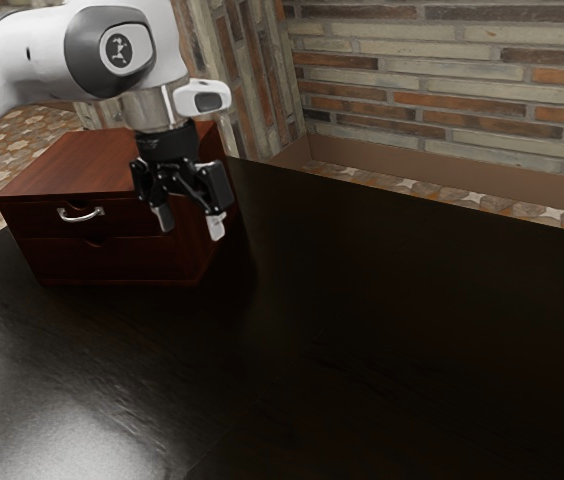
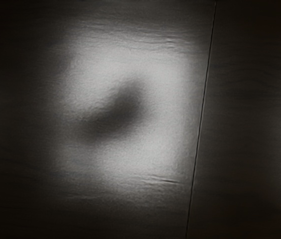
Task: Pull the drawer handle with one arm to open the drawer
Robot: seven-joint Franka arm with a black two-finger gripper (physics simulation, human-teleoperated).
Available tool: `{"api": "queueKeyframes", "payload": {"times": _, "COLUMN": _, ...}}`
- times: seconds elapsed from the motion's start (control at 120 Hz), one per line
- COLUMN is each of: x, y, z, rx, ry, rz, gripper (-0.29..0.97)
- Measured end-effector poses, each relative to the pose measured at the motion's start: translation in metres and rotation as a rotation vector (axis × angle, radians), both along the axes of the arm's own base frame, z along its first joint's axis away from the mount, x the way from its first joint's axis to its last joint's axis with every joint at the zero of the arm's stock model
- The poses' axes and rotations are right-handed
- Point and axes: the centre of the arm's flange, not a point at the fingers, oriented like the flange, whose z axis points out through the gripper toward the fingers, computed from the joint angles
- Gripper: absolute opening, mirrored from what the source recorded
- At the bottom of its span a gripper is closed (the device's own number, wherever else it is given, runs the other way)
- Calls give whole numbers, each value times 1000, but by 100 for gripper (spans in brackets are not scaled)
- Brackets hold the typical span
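On the exterior view's left, a reddish-brown wooden cabinet (image 1: 112,160) stands on a dark glossy table (image 1: 382,340). Its top drawer (image 1: 32,215) sits flush with the cabinet front and carries a curved silver handle (image 1: 80,213). The white arm (image 1: 52,50) comes down from the upper left with its wrist vertical. Its black gripper (image 1: 192,228) hangs fingers-down at the cabinet's near corner, right of the handle, fingers spread and holding nothing.

Under the hand, the wrist view shows the table's dark surface with a bright glare patch (image 2: 145,164), a blurred shadow (image 2: 115,112) inside it, and a thin line (image 2: 203,109) alongside.
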Motion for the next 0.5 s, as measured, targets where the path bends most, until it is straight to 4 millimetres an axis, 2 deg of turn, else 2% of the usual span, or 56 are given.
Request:
{"api": "queueKeyframes", "payload": {"times": 0.142, "x": 1, "y": 0, "z": 0, "rx": -2, "ry": -9, "rz": -6, "gripper": 68}}
{"api": "queueKeyframes", "payload": {"times": 0.183, "x": -1, "y": -2, "z": 8, "rx": 1, "ry": -24, "rz": -11, "gripper": 68}}
{"api": "queueKeyframes", "payload": {"times": 0.225, "x": -11, "y": -3, "z": 28, "rx": 1, "ry": -59, "rz": -15, "gripper": 68}}
{"api": "queueKeyframes", "payload": {"times": 0.275, "x": -32, "y": 5, "z": 63, "rx": -3, "ry": -126, "rz": -25, "gripper": 68}}
{"api": "queueKeyframes", "payload": {"times": 0.317, "x": -61, "y": 18, "z": 103, "rx": -3, "ry": -203, "rz": -46, "gripper": 68}}
{"api": "queueKeyframes", "payload": {"times": 0.383, "x": -109, "y": 45, "z": 150, "rx": 13, "ry": -295, "rz": -89, "gripper": 68}}
{"api": "queueKeyframes", "payload": {"times": 0.425, "x": -133, "y": 68, "z": 164, "rx": 58, "ry": -299, "rz": -95, "gripper": 68}}
{"api": "queueKeyframes", "payload": {"times": 0.5, "x": -159, "y": 115, "z": 162, "rx": 167, "ry": -223, "rz": -87, "gripper": 68}}
